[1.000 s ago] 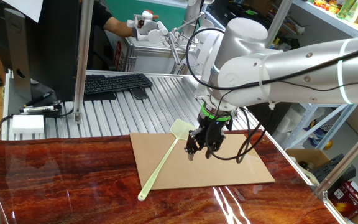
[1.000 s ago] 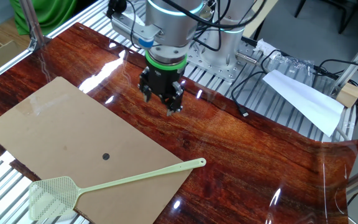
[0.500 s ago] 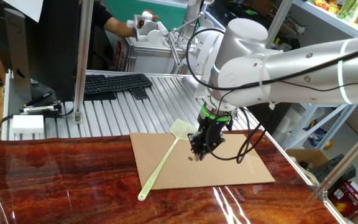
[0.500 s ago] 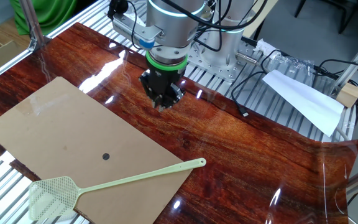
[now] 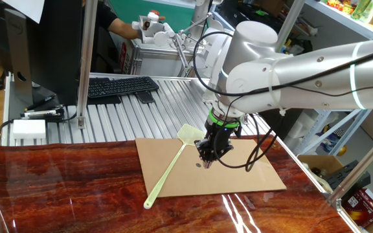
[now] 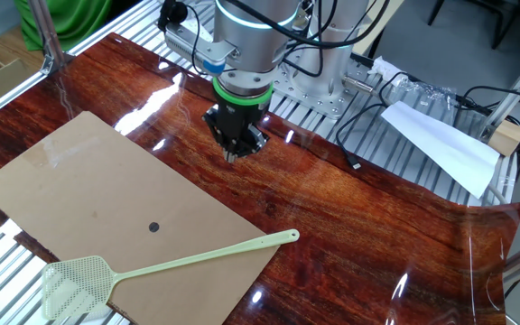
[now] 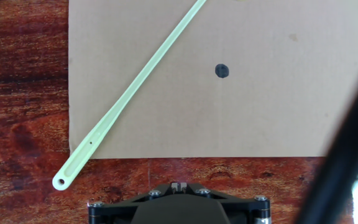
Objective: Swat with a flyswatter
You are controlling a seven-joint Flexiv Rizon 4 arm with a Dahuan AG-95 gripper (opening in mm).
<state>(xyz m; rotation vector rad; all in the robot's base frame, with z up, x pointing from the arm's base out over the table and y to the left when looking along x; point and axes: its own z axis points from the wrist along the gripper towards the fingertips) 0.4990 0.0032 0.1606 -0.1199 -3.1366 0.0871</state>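
Thin plastic swatter [image 6: 165, 266] lies flat across smooth cardboard [image 6: 88, 194], mesh head overhanging; gripper [image 6: 236, 149] hovers above glossy wood, fingers closed, empty.

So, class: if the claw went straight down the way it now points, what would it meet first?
Probably the bare wooden table, near the edge of the cardboard sheet. The claw hangs above the wood, clear of the flyswatter; depth is hard to judge, so the cardboard edge is possible.

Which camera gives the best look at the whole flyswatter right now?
The other fixed view: the flyswatter lies fully visible there, mesh head to handle tip, across the cardboard sheet. In one fixed view the gripper crowds its head. The hand view shows only the handle, with the head cut off.
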